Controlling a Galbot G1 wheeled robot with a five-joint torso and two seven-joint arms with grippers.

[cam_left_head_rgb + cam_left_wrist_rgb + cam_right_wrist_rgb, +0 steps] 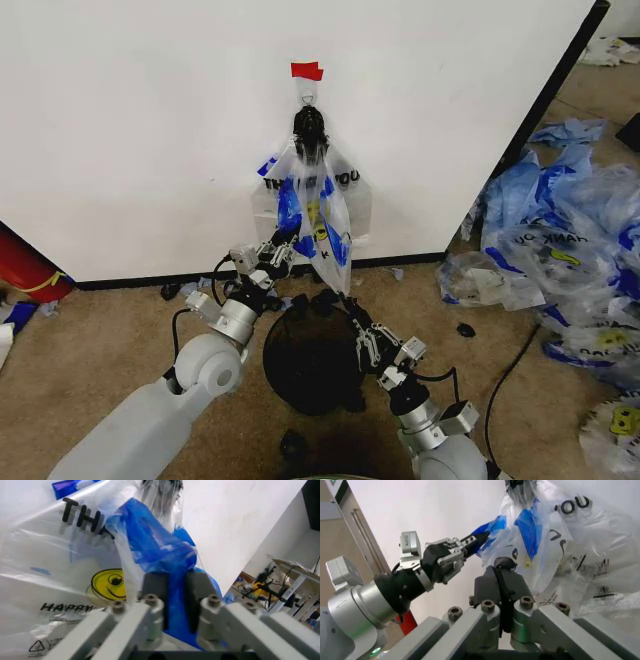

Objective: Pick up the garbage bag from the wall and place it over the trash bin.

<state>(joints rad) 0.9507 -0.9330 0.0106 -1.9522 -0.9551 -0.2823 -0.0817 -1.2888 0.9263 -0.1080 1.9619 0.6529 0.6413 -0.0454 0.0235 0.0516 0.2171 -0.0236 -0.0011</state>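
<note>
The left gripper point(283, 243) reaches up to the thin see-through plastic garbage bag point(312, 205) with black lettering, a yellow smiley face and blue handles; its dark pads point(155, 587) are pinched on a blue fold of the bag. The bag hangs bunched from a small metal hook point(307, 92) under red tape point(307, 70) on the plain white wall point(150, 130). Below it the round black wire-mesh trash bin point(312, 362) stands on brown carpet point(100, 350). The right gripper point(358, 325) sits at the bin's rim, fingers closed together, holding the bag's lower edge.
</note>
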